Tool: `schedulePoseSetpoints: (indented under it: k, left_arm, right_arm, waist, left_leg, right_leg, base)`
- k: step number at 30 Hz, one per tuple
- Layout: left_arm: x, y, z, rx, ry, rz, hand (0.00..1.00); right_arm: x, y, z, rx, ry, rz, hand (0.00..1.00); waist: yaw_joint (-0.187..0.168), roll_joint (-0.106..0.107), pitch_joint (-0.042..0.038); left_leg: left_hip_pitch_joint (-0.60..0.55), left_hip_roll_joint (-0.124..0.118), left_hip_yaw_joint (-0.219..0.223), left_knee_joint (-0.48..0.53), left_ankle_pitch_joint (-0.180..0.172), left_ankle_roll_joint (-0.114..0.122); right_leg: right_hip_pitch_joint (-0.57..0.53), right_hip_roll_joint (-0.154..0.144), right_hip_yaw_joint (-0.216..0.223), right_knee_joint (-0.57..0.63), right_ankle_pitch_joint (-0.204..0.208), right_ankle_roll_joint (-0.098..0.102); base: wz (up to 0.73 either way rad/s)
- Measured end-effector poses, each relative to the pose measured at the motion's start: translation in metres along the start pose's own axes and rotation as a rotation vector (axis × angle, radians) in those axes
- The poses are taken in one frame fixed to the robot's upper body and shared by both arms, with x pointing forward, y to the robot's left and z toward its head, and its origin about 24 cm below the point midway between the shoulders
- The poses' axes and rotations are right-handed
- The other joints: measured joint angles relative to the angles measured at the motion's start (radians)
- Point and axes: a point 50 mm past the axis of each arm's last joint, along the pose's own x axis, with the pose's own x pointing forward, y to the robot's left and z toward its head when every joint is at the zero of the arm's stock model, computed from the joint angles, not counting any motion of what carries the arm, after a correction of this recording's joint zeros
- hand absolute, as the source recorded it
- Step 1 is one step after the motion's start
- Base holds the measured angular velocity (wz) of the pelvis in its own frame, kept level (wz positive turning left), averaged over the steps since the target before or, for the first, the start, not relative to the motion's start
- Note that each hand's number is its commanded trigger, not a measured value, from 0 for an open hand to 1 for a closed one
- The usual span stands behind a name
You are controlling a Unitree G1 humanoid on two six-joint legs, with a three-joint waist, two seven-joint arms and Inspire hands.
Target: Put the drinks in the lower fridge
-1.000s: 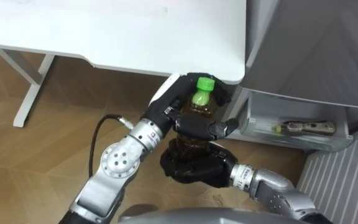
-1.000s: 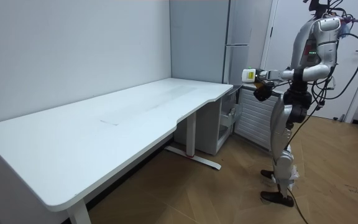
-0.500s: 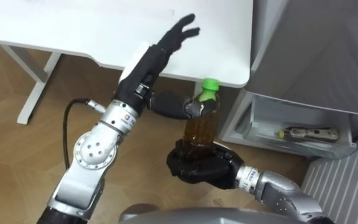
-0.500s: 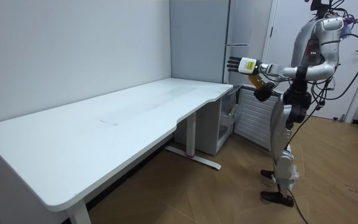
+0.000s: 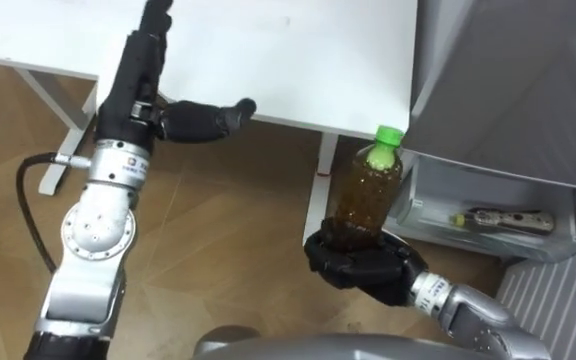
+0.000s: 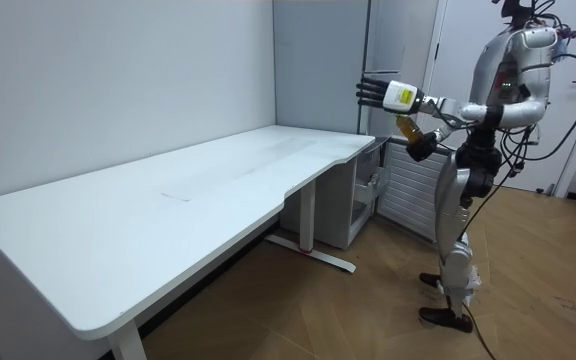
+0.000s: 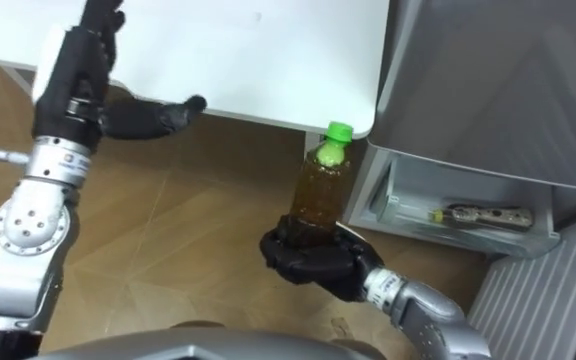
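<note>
Bottle status: tea bottle [image 5: 366, 195], brown with a green cap, stands upright in the right hand [image 5: 353, 262], whose fingers are curled round its base; it's up in the air in front of the robot, just by the corner of the white desk [image 5: 298, 50] and near the grey fridge [image 5: 528, 70]; left hand [image 5: 138, 70] is raised over the desk edge, fingers straight and thumb stuck out, holding nothing; lower fridge compartment [image 5: 488, 238] looks open, with one small bottle-like thing [image 5: 493, 217] lying on its side in it; so I'd say pickup is done, and what's left is reaching down, setting the bottle in and letting go; can't tell if more drinks are waiting.
</note>
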Motion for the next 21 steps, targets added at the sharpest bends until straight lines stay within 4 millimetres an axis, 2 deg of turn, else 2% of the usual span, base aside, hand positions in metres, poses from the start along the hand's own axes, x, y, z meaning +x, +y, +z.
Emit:
schedulePoseSetpoints:
  k: [5,8,11,17,19,21]
  left_arm:
    - [0.0,0.018,0.0,0.024,-0.006,0.102,0.0]
    - [-0.002,0.031,-0.003,0.046,0.0,0.167,0.0]
    - [-0.011,0.045,-0.023,0.056,0.083,0.252,0.0]
    - [-0.036,0.07,-0.066,-0.033,0.288,0.47,0.0]
    - [-0.047,0.071,-0.081,-0.042,0.367,0.504,0.0]
    - [-0.067,0.066,-0.098,-0.036,0.475,0.512,0.0]
  right_arm:
    - [-0.012,-0.004,-0.007,0.028,-0.003,-0.047,1.0]
    - [-0.022,-0.011,-0.005,0.028,-0.015,-0.086,1.0]
    - [-0.031,-0.017,-0.005,0.037,-0.028,-0.136,1.0]
    - [-0.034,-0.019,-0.012,0.073,-0.026,-0.188,1.0]
    - [-0.032,-0.017,-0.015,0.09,-0.025,-0.184,1.0]
    - [-0.031,-0.015,-0.018,0.115,-0.02,-0.183,1.0]
  waist:
    - [0.004,0.008,0.0002]
    - [0.025,0.012,0.0004]
    - [0.05,0.015,-0.0012]
    - [0.055,0.009,-0.0026]
    - [0.055,0.009,-0.0038]
    - [0.054,0.006,-0.0061]
  left_leg:
    - [0.032,0.0,0.005,-0.022,0.001,-0.001]
    - [0.039,0.0,0.009,-0.022,0.001,-0.001]
    - [0.041,0.0,0.006,-0.02,0.001,-0.001]
    - [0.05,-0.001,0.007,-0.023,0.002,-0.002]
    - [0.051,-0.001,0.011,-0.025,0.001,-0.002]
    - [0.053,-0.001,0.013,-0.029,0.001,-0.002]
  right_leg:
    - [0.026,0.002,0.006,-0.011,0.0,0.0]
    - [0.03,0.002,0.01,-0.011,0.0,0.0]
    - [0.033,0.002,0.006,-0.013,0.0,0.0]
    - [0.044,0.002,0.004,-0.025,-0.001,0.001]
    - [0.044,0.003,0.006,-0.028,-0.001,0.001]
    - [0.045,0.003,0.007,-0.029,-0.001,0.001]
  base:
    - [-0.04]
    - [-0.05]
    - [0.02]
    - [0.02]
    - [-0.04]
    - [-0.02]
